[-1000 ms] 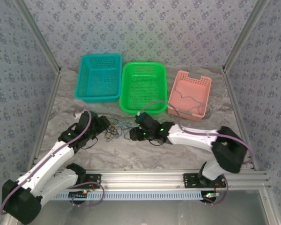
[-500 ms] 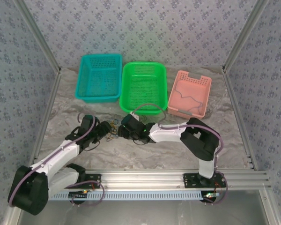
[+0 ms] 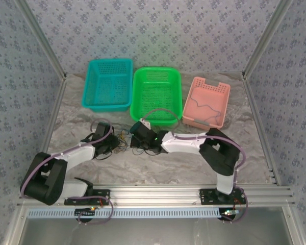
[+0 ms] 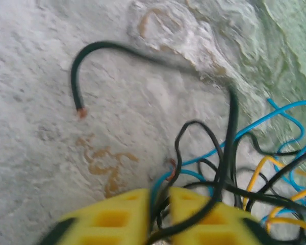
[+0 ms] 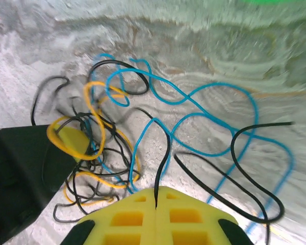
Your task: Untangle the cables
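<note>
The cables (image 3: 123, 141) lie in a tangled heap of blue, black and yellow-orange wires on the mottled table in front of the green basket. My left gripper (image 3: 113, 143) presses into the heap's left side. Its yellow fingers (image 4: 117, 217) are shut on a blue cable (image 4: 255, 122) and black strands; my left gripper (image 4: 160, 199) holds them low over the table. A black cable (image 4: 92, 51) curls away to a loose end. My right gripper (image 3: 136, 141) sits at the heap's right side. In its wrist view my right gripper (image 5: 156, 196) is shut on a black cable (image 5: 164, 153).
A teal basket (image 3: 108, 84), a green basket (image 3: 155, 94) and a pink basket (image 3: 206, 102) stand in a row behind the heap; a thin wire lies in the pink one. An aluminium rail (image 3: 158, 194) runs along the near edge.
Both arms have drawn in toward the heap from either side and dropped lower. Both grippers have gone from open to shut on wires.
</note>
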Controlling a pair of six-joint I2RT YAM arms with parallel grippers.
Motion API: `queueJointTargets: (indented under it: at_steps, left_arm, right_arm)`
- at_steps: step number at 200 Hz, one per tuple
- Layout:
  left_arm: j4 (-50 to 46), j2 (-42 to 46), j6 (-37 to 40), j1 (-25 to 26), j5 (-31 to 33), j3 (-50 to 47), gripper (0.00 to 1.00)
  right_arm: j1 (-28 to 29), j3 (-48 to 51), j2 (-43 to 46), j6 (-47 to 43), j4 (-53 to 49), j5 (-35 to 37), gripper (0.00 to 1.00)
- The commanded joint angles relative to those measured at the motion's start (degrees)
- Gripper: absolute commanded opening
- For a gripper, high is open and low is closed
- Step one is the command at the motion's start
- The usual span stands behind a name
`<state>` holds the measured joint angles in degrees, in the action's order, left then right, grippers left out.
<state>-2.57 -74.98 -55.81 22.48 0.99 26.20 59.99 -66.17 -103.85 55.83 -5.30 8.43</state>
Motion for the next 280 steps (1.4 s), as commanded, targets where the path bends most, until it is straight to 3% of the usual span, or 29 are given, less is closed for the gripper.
queueJointTargets:
  at_steps: [1, 46, 87, 132, 164, 195, 231, 240, 259, 280]
  left_arm:
    - [4.0, -1.4, -0.76, 0.02, 3.07, -1.71, 0.0]
    - [3.78, -3.79, -0.69, 0.02, 3.95, -2.53, 0.0]
    - [3.54, -4.79, -0.88, 0.02, 4.11, -2.38, 0.0]
    - [2.36, -2.32, -1.08, 0.02, 2.78, -1.43, 0.0]
    - [-4.71, 3.14, 0.55, 0.15, 5.76, 1.39, 0.0]
    - [-6.55, 2.13, 0.84, -0.73, 6.67, 1.87, 0.0]
    - [-3.38, 0.55, 0.03, -0.71, 3.05, 1.77, 0.0]
    - [-4.38, 1.89, -0.25, -0.53, 2.75, 2.46, 0.07]
    - [-9.43, 8.33, -0.61, 0.48, 3.62, 5.11, 0.37]
    - [-15.76, 17.25, -0.44, 1.9, 4.17, 9.22, 0.46]
  right_arm:
    - [-0.22, -1.65, 9.16, -6.56, -6.21, 4.78, 0.0]
    - [-2.68, -8.88, 20.57, -13.62, -12.83, 5.98, 0.0]
    - [-8.74, -15.57, 30.1, -17.78, -16.52, 5.6, 0.0]
    - [-18.48, -23.15, 33.8, -19.29, -21.89, -2.15, 0.0]
    - [-22.75, -23.51, 36.7, -20.84, -24.41, -2.35, 0.0]
    - [-30.42, -22.95, 41.85, -20.39, -27.44, -3.89, 0.0]
    - [-39.24, -22.91, 43.44, -20.93, -28.63, -14.38, 0.0]
    - [-39.35, -22.73, 42.96, -21.71, -28.88, -16.25, 0.0]
    - [-39.33, -20.4, 42.92, -22.39, -28.62, -18.29, 0.0]
    - [-39.36, -16.09, 43.71, -22.47, -26.45, -20.56, 0.0]
